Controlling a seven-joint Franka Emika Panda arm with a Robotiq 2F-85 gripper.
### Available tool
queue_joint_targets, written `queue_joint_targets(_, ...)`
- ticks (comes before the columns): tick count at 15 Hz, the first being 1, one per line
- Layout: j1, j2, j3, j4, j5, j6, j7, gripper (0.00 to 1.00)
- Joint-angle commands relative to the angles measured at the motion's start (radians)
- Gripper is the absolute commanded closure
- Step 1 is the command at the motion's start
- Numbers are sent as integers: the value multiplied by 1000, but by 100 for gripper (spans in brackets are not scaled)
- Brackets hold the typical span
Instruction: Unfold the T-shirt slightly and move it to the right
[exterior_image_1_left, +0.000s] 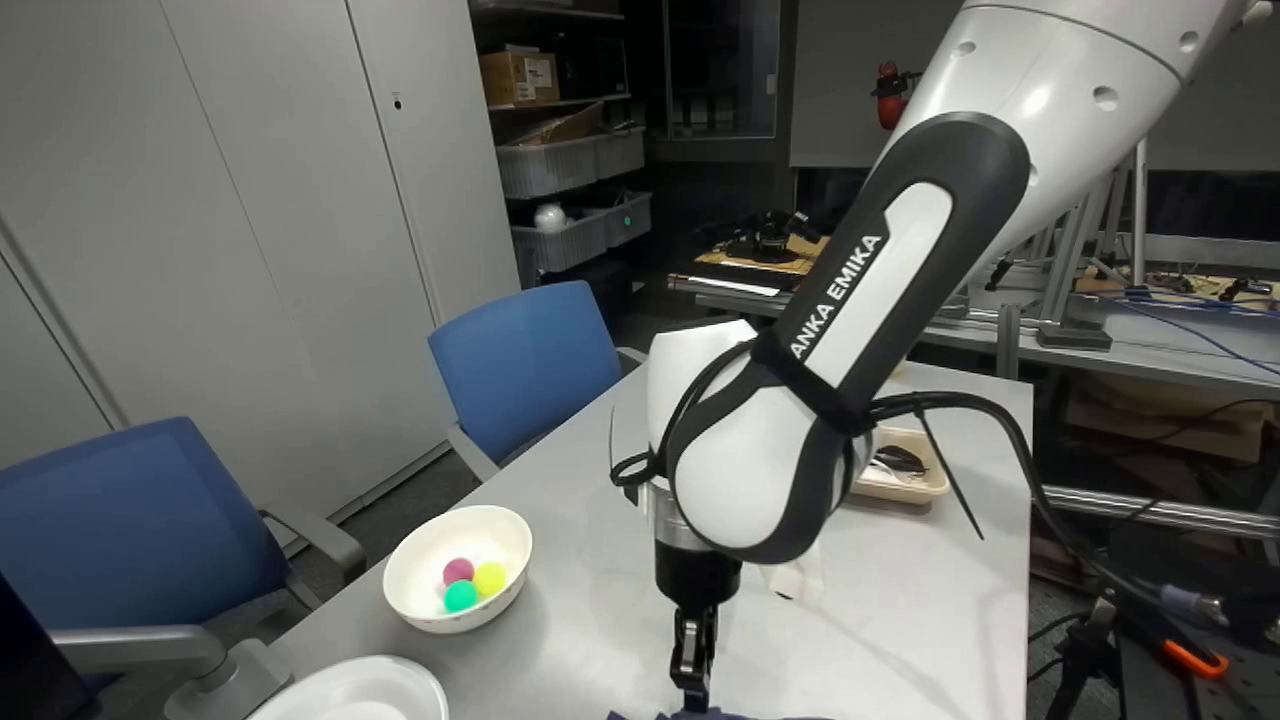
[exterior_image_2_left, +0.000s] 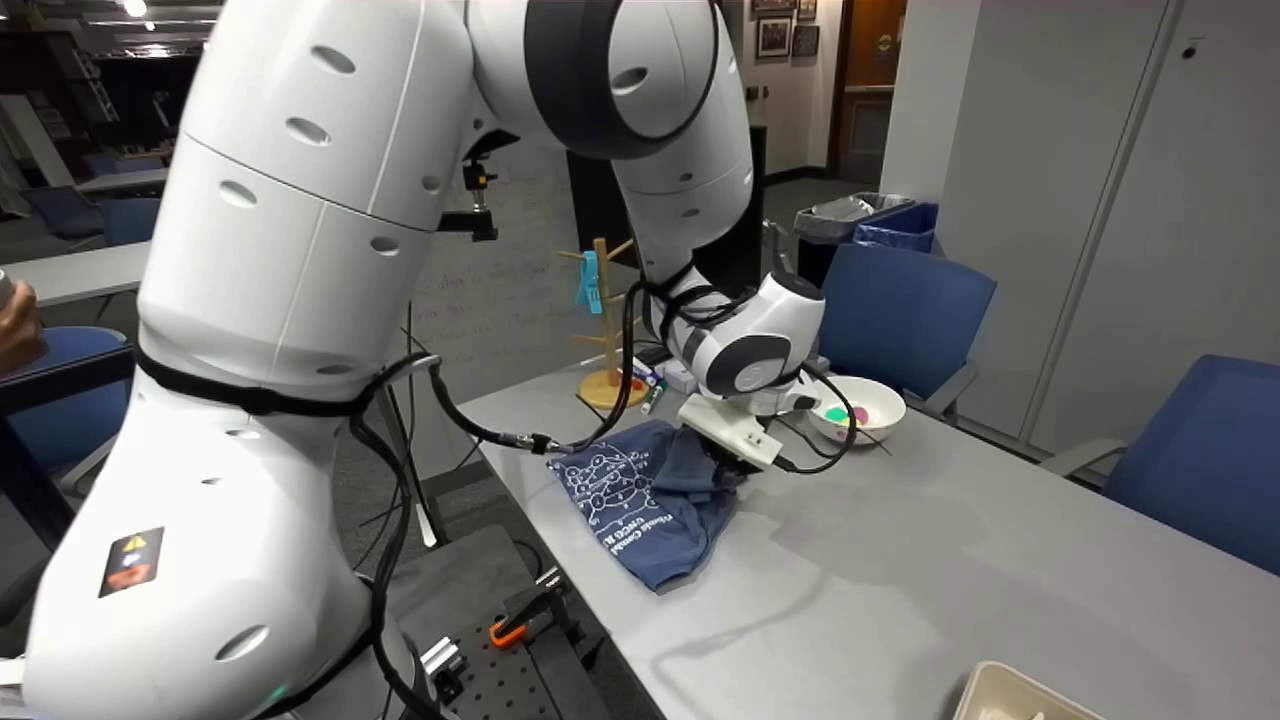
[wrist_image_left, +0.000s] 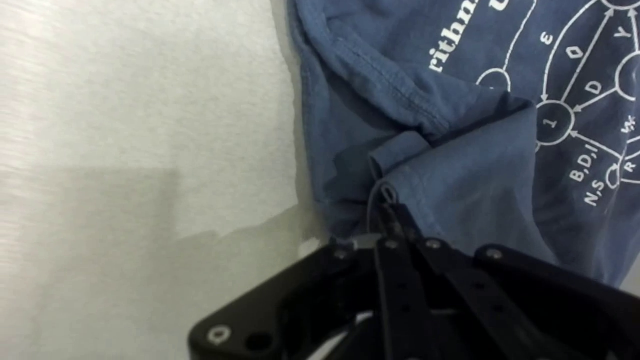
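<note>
While the hand (wrist_image_left: 397, 220) holds its fingers drawn together, what looks like a hemmed flap (wrist_image_left: 475, 185) of the navy T-shirt (exterior_image_2_left: 640, 510) sits nipped at their tips, so the unfolding seems to be the step in hand. The T-shirt lies on the surface (exterior_image_2_left: 900, 540), near the edge on the robot's side and close to the wooden peg stand (exterior_image_2_left: 606, 330); the white bowl (exterior_image_1_left: 420, 560) with its three balls (exterior_image_1_left: 475, 582) stands apart from the cloth. The shirt's white diagram of circles and arrows (wrist_image_left: 575, 107) faces up, and in the wrist view the flap doubles back over part of the print (how many layers the pinch has caught, I cannot tell).

The next move, as I judge it, calls for a small lift and a slow peel of that flap away from the print, enough to spread the cloth without rolling the whole shirt over. Sliding it right should come after; I take right as the robot's own, which would be toward the beige tray (exterior_image_1_left: 895, 492). For that drag a firm pinch and a low path should serve, since limp cloth may bunch, or slip from the tips if pulled fast.
</note>
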Motion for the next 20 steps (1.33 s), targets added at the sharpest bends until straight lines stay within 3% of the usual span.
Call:
queue_joint_targets(1,-15,15,18,27,19,-1,-15,100)
queue_joint_targets(2,-16,13,18,28,20,-16,-12,74)
queue_joint_targets(3,-15,12,17,27,19,-23,-10,73)
queue_joint_targets(7,-1,6,4,20,2,-62,2,43)
queue_joint_targets(13,-41,56,50,28,65,-50,-62,0)
queue_joint_targets(15,-49,76,62,35,84,-49,-76,5)
queue_joint_targets(17,-52,90,65,39,90,-49,-79,29)
queue_joint_targets(20,-48,92,57,42,85,-53,-64,53)
